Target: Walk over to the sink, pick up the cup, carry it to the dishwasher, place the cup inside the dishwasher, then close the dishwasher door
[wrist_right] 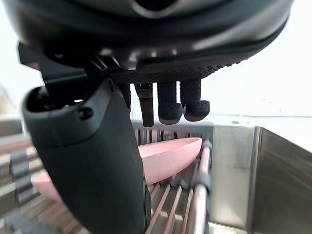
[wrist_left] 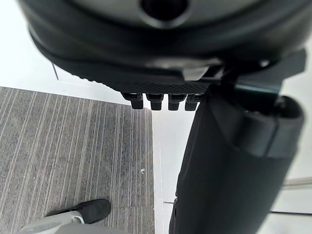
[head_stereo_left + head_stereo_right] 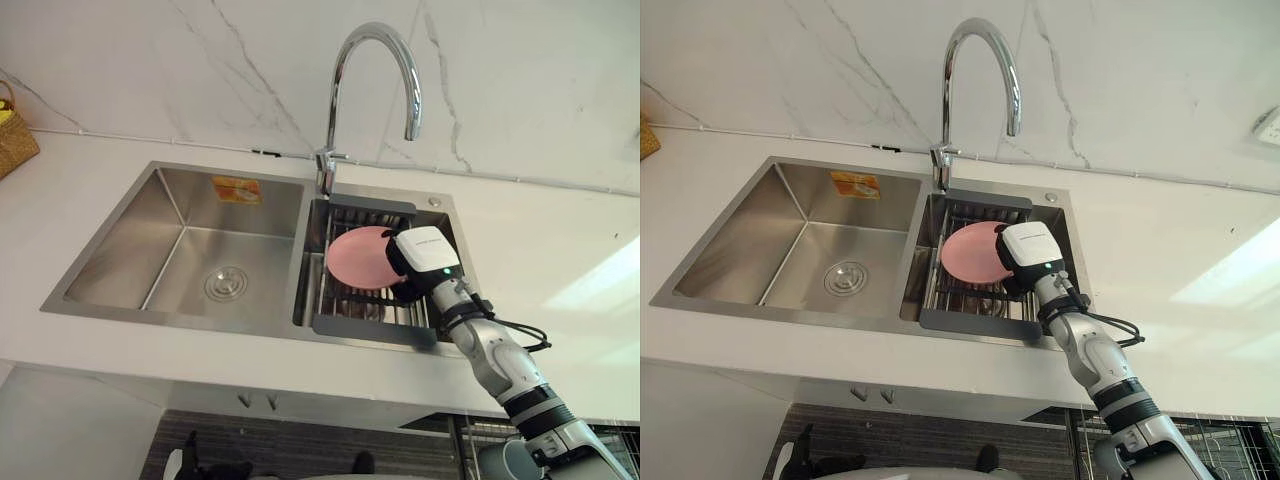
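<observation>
A pink plate (image 3: pixel 358 258) lies on the drain rack (image 3: pixel 372 324) in the right basin of the steel sink (image 3: pixel 120 285). My right hand (image 3: pixel 424 258) reaches in over the plate's right side. In the right wrist view its fingers (image 1: pixel 169 103) hang relaxed just above the plate's rim (image 1: pixel 170 155), and the thumb (image 1: pixel 92 161) stands beside the plate; nothing is gripped. My left hand (image 2: pixel 234 161) hangs over the grey striped floor with straight fingers, holding nothing.
A tall curved faucet (image 3: pixel 375 60) rises behind the rack. The left basin (image 3: pixel 225 283) has a round drain. White counter surrounds the sink, with a wicker basket (image 3: pixel 14 140) at far left. A wire rack (image 3: pixel 1230 430) shows below the counter at lower right.
</observation>
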